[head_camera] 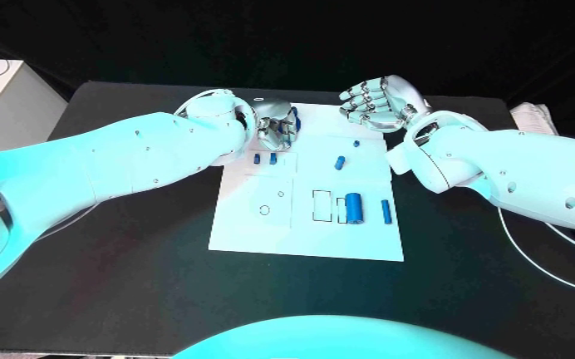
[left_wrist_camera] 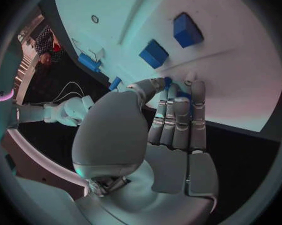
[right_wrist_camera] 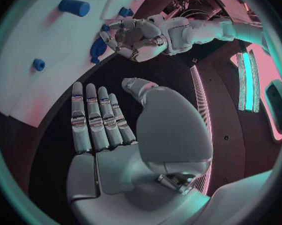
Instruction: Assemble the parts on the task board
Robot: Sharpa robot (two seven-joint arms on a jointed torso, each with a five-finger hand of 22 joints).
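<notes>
The left hand [head_camera: 273,126] hangs over the far left corner of the white task board [head_camera: 258,238], fingers curled around a small blue part [left_wrist_camera: 168,81] that is mostly hidden, so whether it truly grips it I cannot tell. Two blue blocks [head_camera: 265,159] lie just beside it, and a blue cylinder [head_camera: 354,207] sits nearer the front edge. The right hand [head_camera: 381,101] hovers beyond the board's far right corner, fingers apart, holding nothing.
</notes>
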